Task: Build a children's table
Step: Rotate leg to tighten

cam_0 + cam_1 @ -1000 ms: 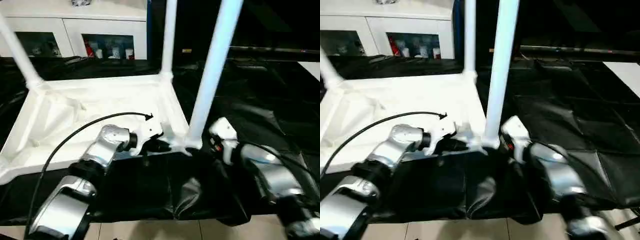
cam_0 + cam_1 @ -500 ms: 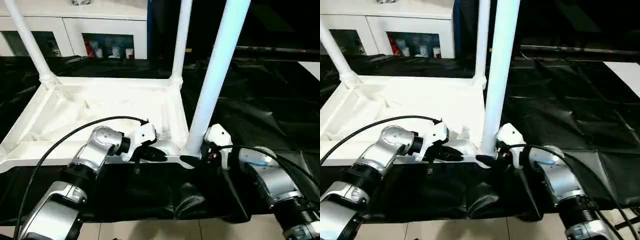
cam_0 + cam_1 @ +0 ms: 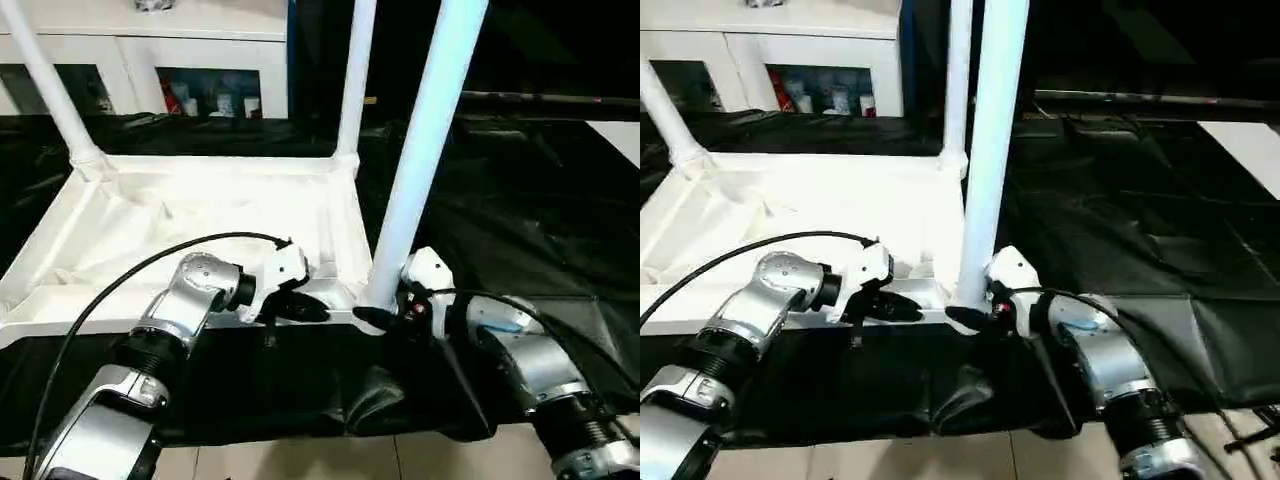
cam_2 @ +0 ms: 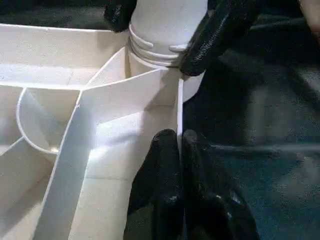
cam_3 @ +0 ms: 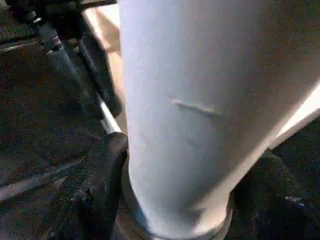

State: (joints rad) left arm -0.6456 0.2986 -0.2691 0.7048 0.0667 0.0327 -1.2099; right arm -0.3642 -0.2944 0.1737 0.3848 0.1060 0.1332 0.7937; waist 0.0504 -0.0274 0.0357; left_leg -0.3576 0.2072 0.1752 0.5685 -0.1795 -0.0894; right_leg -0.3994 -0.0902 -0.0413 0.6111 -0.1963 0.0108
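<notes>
Black cloth (image 3: 520, 230) is bearing the upturned children's table (image 3: 180, 215); left gripper (image 4: 181, 150) is pinching its rim while right gripper (image 4: 165, 30) is straddling the near leg (image 5: 200, 100), likely needing seating next.
</notes>
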